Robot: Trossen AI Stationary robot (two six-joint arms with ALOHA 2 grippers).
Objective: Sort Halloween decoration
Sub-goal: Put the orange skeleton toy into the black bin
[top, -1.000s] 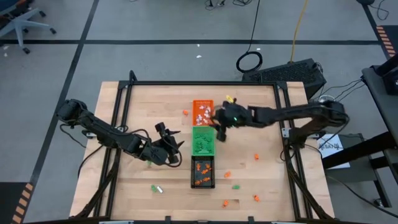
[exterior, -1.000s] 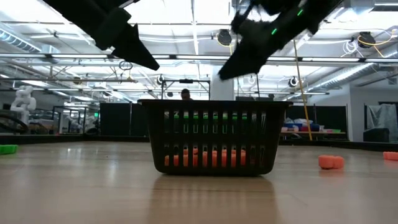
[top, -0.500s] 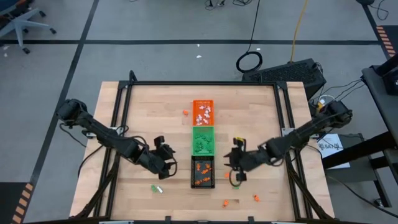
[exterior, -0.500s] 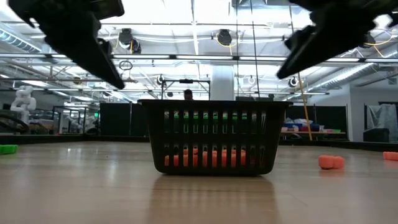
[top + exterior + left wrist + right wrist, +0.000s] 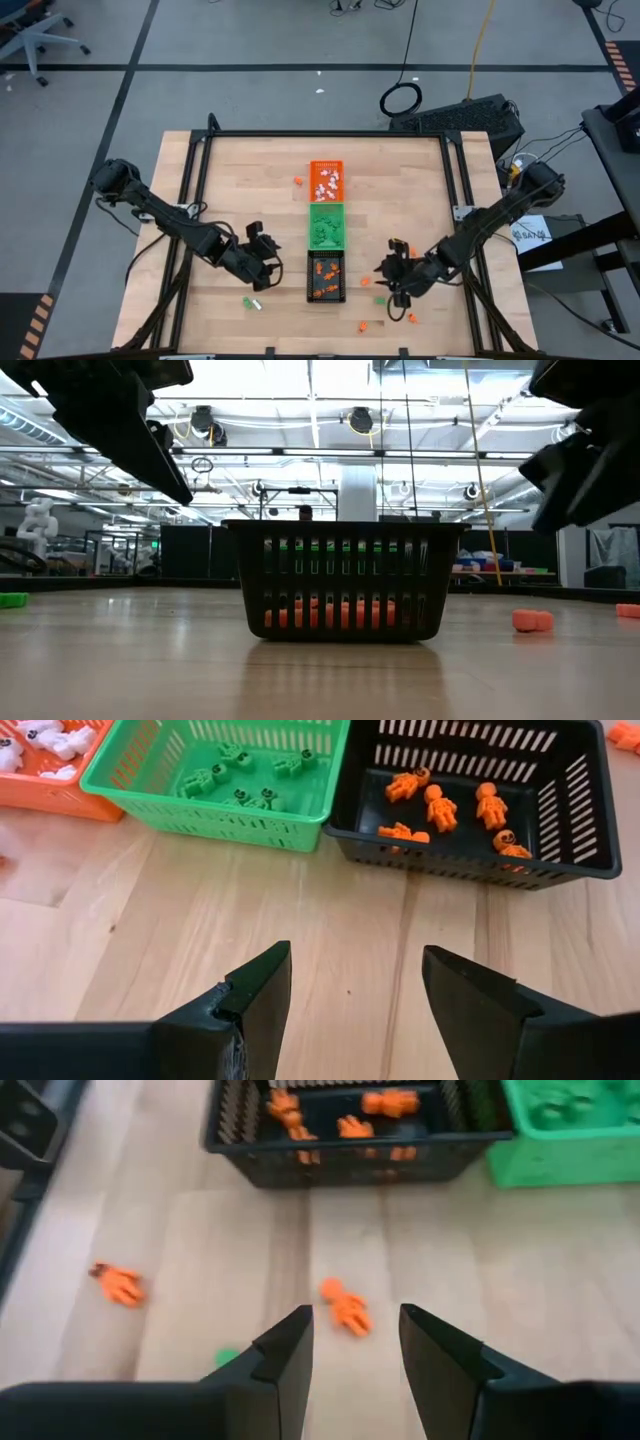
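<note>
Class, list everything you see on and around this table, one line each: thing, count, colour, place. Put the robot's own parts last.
orange tray: one, orange, farthest in the row, holding white trinkets.
green tray: one, green, middle of the row, holding green trinkets.
black tray: one, black, nearest in the row, holding orange trinkets.
loose trinkets: several, orange, green and white, scattered on the table.
table: one, light wood.
left tool: one, dark, open and empty, left of the black tray.
right tool: one, dark, open and empty, above an orange trinket right of the black tray.
</note>
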